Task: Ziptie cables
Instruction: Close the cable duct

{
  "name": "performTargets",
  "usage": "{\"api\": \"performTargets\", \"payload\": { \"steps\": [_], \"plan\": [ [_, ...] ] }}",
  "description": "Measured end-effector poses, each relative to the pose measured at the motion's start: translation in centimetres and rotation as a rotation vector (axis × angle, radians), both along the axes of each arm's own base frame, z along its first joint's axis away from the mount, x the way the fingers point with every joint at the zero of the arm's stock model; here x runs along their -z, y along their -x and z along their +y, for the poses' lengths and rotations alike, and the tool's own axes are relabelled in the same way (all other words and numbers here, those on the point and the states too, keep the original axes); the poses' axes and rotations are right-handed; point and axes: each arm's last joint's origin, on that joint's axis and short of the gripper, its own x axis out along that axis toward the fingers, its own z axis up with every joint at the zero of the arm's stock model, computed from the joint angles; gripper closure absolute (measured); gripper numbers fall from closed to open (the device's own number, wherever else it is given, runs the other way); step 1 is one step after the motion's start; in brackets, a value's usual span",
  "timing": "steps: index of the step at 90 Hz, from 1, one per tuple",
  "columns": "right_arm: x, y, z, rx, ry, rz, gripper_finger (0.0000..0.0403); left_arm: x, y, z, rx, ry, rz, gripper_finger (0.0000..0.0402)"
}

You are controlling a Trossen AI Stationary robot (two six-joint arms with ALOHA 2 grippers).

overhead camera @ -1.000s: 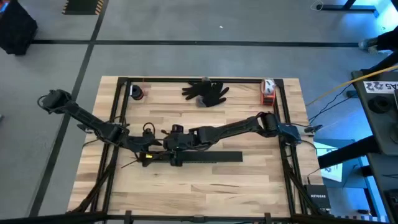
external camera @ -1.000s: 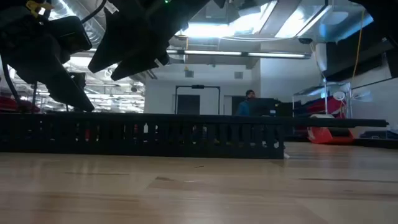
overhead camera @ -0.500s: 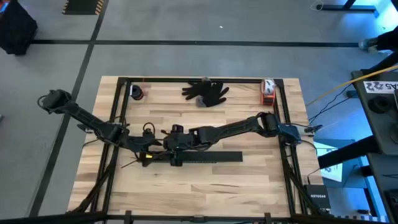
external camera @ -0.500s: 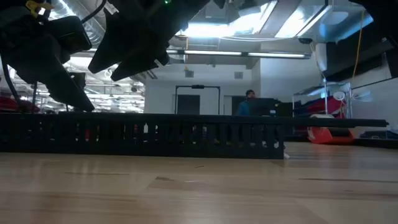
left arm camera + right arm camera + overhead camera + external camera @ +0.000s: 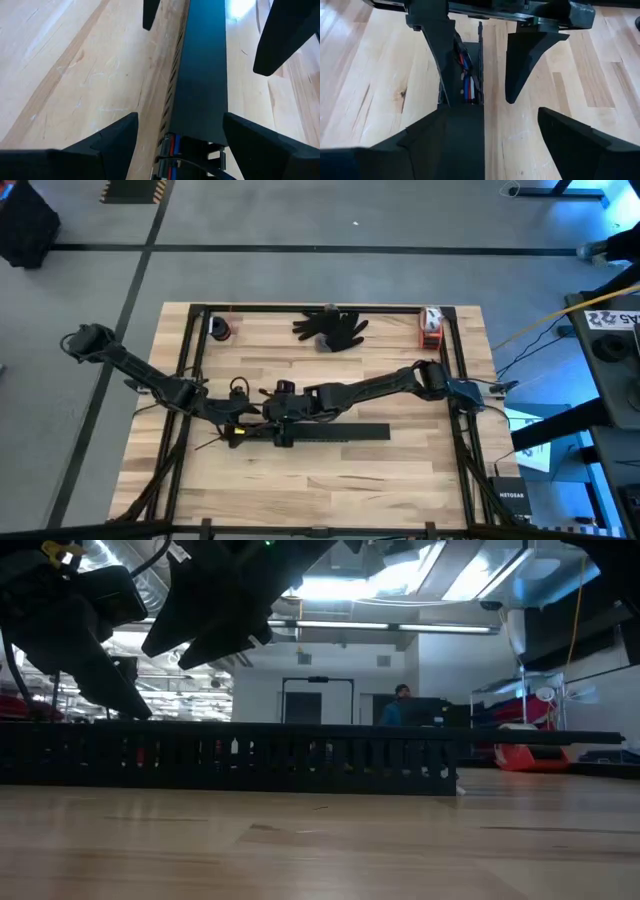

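Your left gripper (image 5: 240, 423) and right gripper (image 5: 275, 420) meet just left of centre in the high view, both hanging over the left end of the long black slotted bar (image 5: 335, 432) that lies across the middle of the wooden table (image 5: 330, 480). In the left wrist view your left gripper (image 5: 180, 132) has its fingers (image 5: 112, 140) spread apart, one on each side of the bar (image 5: 200, 70), with the end of the bar's cover and the open channel with its cables between them. In the right wrist view your right gripper (image 5: 492, 130) is likewise spread wide, its fingers (image 5: 575, 140) straddling the bar (image 5: 465, 145). The cables (image 5: 465, 80) lie inside the bar's channel: you can see red and blue strands bunched at the centre of the right wrist view, and the same cables (image 5: 172, 147) peep out from under the cover at the bottom centre of the left wrist view. A black glove (image 5: 332, 327) rests at the top centre of the table in the high view, well apart from both grippers. In the low view the bar (image 5: 230, 755) runs across the middle of the frame.
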Motion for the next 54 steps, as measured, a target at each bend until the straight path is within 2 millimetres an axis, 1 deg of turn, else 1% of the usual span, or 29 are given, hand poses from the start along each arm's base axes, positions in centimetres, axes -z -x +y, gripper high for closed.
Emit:
{"api": "performTargets", "payload": {
  "steps": [23,26,30,34,37,50,54],
  "plan": [
    [0.00,0.00,-0.02,0.000,-0.001,0.000,0.0096,0.00,0.00,0.00,0.000,0.000,0.000,0.0119],
    [0.00,0.00,-0.01,-0.002,-0.004,0.000,0.0100,0.00,0.00,0.00,0.000,0.000,0.000,0.0119],
    [0.00,0.00,0.02,-0.005,-0.021,0.002,0.0115,0.00,0.00,0.00,0.000,0.000,0.000,0.0119],
    [0.02,-0.02,-0.12,0.003,-0.039,0.004,0.0143,0.00,0.00,0.00,0.000,0.000,0.000,0.0119],
    [0.05,0.00,-0.16,0.001,-0.058,0.010,0.0174,0.00,0.00,0.00,0.000,0.000,0.000,0.0119],
    [0.30,0.19,-0.73,-0.035,-0.089,0.056,0.0359,0.00,0.00,0.00,0.000,0.000,0.000,0.0119],
    [0.34,0.23,-0.73,-0.052,-0.097,0.063,0.0382,0.00,0.00,0.00,0.000,0.000,0.000,0.0119]
  ]
}}
